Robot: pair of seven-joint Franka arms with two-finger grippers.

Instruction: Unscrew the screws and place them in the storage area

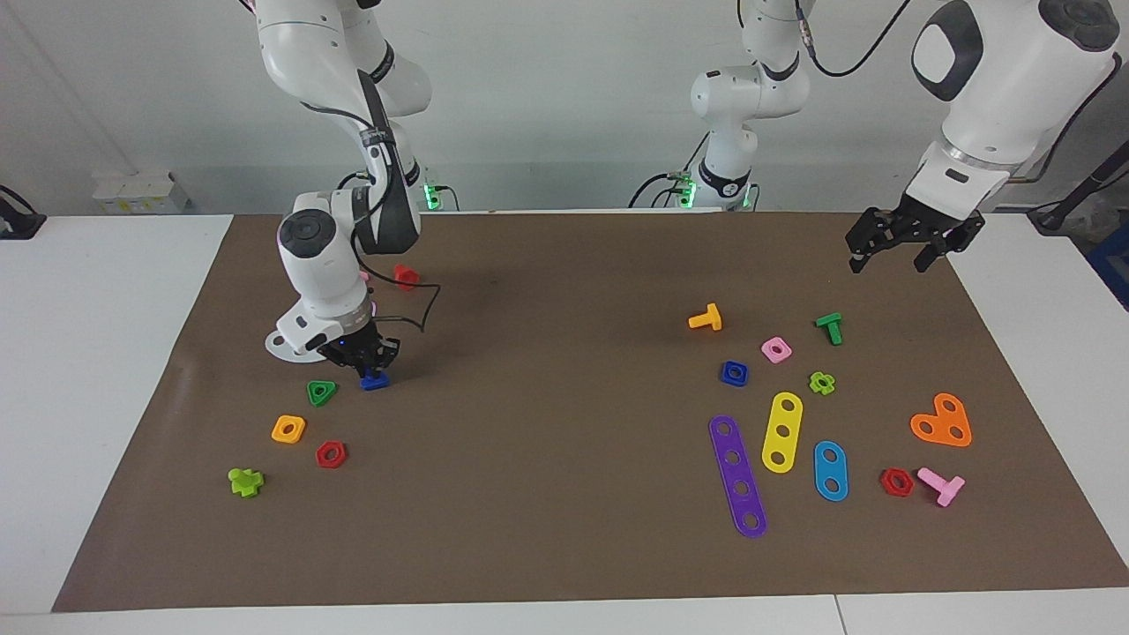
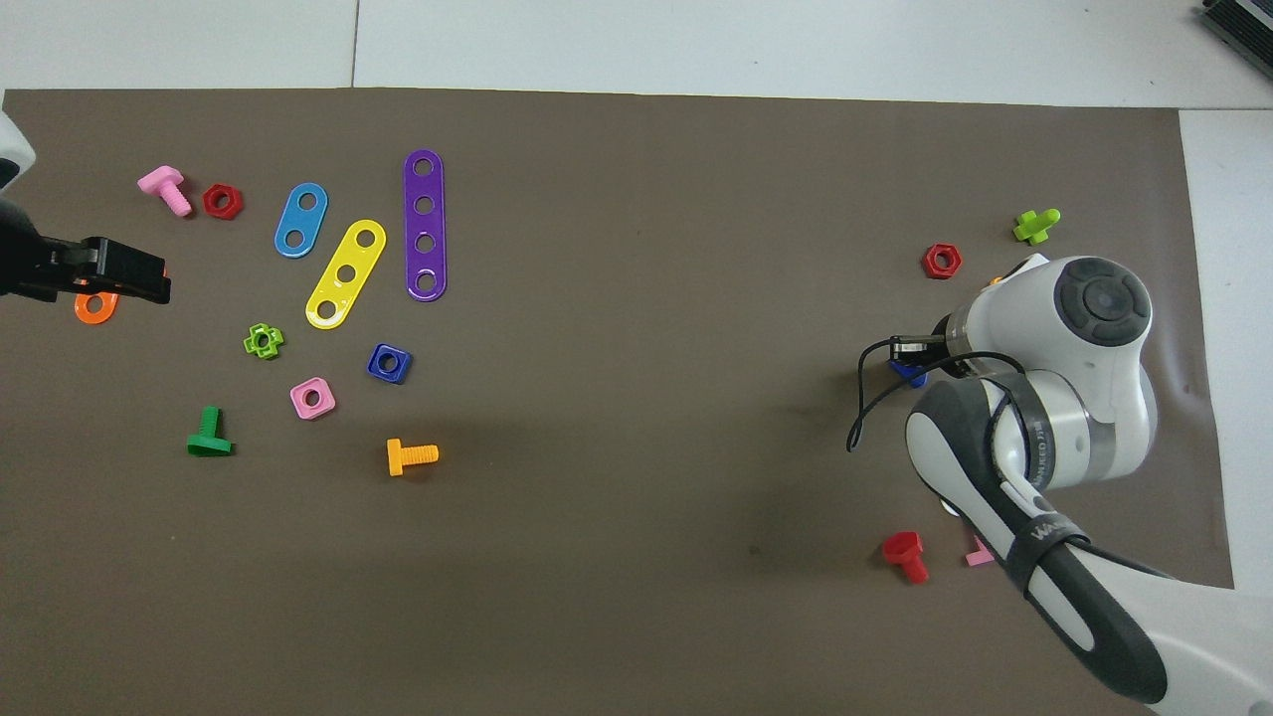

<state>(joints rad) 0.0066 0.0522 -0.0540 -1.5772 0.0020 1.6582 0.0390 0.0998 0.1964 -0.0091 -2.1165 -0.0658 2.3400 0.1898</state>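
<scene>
**Right gripper at the blue bolt on the mat**

At the right arm's end of the brown mat (image 1: 564, 547), the right gripper (image 1: 366, 363) is down over the blue bolt (image 1: 375, 382), which lies on the mat beside a green triangular nut (image 1: 321, 392). Its fingertips sit right at the bolt; whether they pinch it or have let go cannot be told. An orange nut (image 1: 288, 429), a red nut (image 1: 331, 454) and a lime bolt (image 1: 246, 481) lie nearby, farther from the robots. The white strip (image 1: 291, 346) shows partly under the arm. At the other end, the left gripper (image 1: 893, 251) waits in the air, fingers spread, over the mat's edge near 3 holed strips (image 1: 781, 432).
</scene>
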